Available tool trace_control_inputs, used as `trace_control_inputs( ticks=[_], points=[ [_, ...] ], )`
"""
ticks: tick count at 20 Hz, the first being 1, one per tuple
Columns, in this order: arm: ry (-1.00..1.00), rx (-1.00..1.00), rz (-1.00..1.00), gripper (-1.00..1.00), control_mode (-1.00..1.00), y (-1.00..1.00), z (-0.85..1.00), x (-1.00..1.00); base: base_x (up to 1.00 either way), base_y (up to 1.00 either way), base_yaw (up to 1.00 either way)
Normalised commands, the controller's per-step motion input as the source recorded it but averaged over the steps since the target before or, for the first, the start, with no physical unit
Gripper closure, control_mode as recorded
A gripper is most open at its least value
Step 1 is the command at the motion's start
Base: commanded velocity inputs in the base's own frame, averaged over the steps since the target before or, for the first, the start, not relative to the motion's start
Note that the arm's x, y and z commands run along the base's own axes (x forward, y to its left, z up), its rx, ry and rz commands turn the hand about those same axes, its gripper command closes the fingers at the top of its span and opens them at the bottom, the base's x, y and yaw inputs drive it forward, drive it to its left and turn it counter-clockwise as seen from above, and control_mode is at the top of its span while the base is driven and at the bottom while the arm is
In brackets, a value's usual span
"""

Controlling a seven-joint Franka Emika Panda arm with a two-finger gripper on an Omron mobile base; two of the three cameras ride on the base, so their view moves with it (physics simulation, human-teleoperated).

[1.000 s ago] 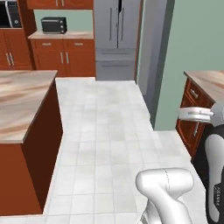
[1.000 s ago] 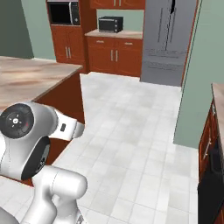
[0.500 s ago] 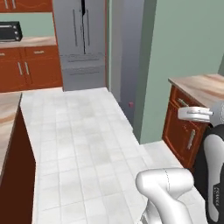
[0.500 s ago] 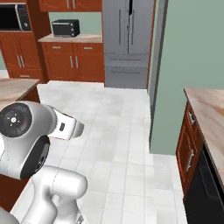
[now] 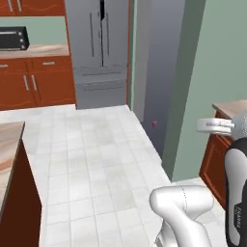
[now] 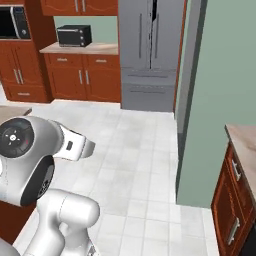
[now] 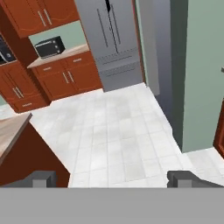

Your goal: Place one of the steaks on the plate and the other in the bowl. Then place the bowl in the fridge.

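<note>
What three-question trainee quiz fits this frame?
1. True or false: the fridge has its doors shut.
2. The toaster oven stands on: A) the floor B) the counter beside the fridge C) the fridge top.
3. How do the jaws stand in the hand view, and is anything between them?

Key: 1 true. 2 B. 3 The gripper has its jaws wide apart, nothing between them.

Fridge (image 5: 100, 53) at 12 o'clock, doors shut; toaster oven (image 5: 13, 38) at 10 on counter (image 5: 34, 50); white tile floor (image 5: 91, 159) between.
</note>
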Motion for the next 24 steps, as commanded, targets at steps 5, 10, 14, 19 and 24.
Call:
trace_control_inputs(
  ticks=[5, 10, 14, 19, 24],
  points=[
    [0.0, 0.0, 0.0, -1.0, 1.0, 0.0, 0.0, 0.0, 1.0, -0.11, 0.12],
    [0.0, 0.0, 0.0, -1.0, 1.0, 0.0, 0.0, 0.0, 1.0, -0.16, 0.11],
    [0.0, 0.0, 0.0, -1.0, 1.0, 0.0, 0.0, 0.0, 1.0, -0.03, 0.05],
    [0.0, 0.0, 0.0, -1.0, 1.0, 0.0, 0.0, 0.0, 1.0, 0.0, 0.0],
    [0.0, 0.0, 0.0, -1.0, 1.0, 0.0, 0.0, 0.0, 1.0, -0.03, 0.0]
  ],
)
